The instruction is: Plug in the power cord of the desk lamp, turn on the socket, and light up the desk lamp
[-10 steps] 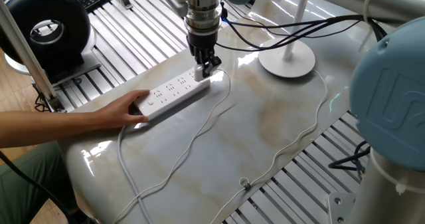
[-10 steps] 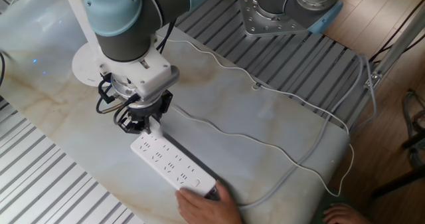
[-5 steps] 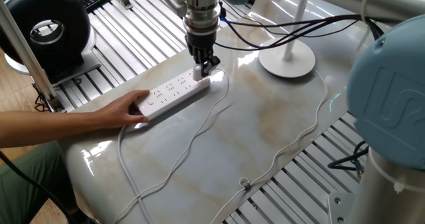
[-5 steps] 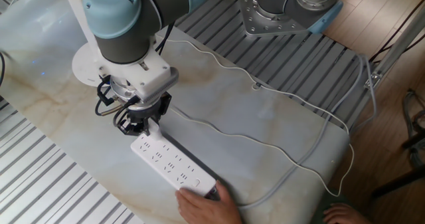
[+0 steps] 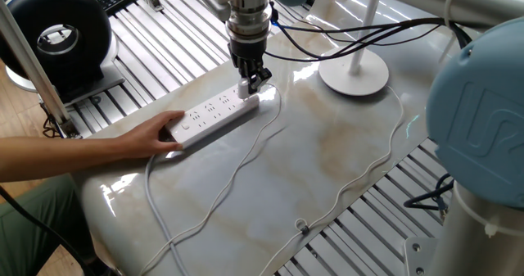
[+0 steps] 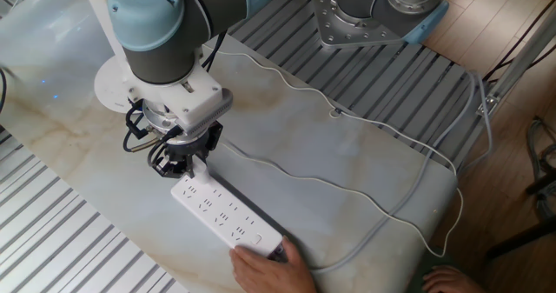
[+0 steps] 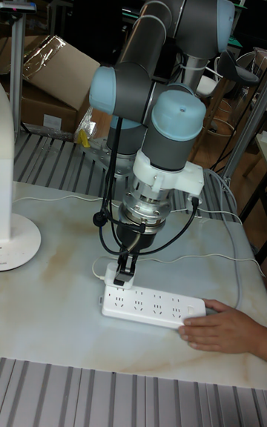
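Observation:
The socket (image 5: 214, 115) is a long white strip lying on the marble table, also visible as the socket (image 6: 228, 213) and the socket (image 7: 152, 302). My gripper (image 5: 251, 84) stands upright over its far end, shut on the small white plug (image 7: 117, 273) of the power cord (image 5: 260, 141). The plug sits right at the strip's end outlets; I cannot tell if it is seated. From the gripper (image 6: 185, 161) the cord (image 6: 330, 185) trails across the table. The desk lamp (image 5: 354, 74) stands behind, with its round base (image 7: 15, 242) at the left in the tall view.
A person's hand (image 5: 139, 137) presses the strip's near end, also seen as the hand (image 7: 222, 329). The strip's thicker cable (image 5: 155, 196) runs off the front edge. A black round fan (image 5: 57, 32) stands at the back left. The arm's base (image 6: 375, 10) is beyond the table.
The gripper with the plug has shifted very slightly toward the strip's end. The hand and the strip have stayed in place.

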Tool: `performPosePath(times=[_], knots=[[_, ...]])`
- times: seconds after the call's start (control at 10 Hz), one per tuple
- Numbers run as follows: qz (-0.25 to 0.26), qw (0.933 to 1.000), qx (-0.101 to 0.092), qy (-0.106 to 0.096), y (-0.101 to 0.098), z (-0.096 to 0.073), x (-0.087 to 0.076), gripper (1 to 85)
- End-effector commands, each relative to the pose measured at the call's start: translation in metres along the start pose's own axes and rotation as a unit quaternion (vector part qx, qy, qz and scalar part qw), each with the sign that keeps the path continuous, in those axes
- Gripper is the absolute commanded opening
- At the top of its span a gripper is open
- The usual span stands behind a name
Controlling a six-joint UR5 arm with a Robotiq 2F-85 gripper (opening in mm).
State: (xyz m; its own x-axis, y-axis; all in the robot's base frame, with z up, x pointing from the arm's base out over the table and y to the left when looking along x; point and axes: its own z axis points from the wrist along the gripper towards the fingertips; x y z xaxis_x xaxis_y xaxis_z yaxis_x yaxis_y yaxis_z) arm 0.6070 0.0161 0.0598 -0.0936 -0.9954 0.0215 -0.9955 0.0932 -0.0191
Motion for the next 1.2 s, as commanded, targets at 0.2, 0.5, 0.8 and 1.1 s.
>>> performPosePath(times=[0.2, 0.5, 0.8, 1.1], knots=[[0.000, 1.0000, 0.002, -0.008, -0.0002, 0.0014, -0.0039, 1.0], [-0.003, 1.0000, 0.003, -0.009, -0.0003, 0.0026, -0.0021, 1.0], [-0.003, 1.0000, 0.003, -0.008, 0.0001, 0.0033, -0.0010, 1.0], [-0.001, 1.0000, 0.005, -0.008, 0.0001, 0.0075, -0.0018, 1.0]])
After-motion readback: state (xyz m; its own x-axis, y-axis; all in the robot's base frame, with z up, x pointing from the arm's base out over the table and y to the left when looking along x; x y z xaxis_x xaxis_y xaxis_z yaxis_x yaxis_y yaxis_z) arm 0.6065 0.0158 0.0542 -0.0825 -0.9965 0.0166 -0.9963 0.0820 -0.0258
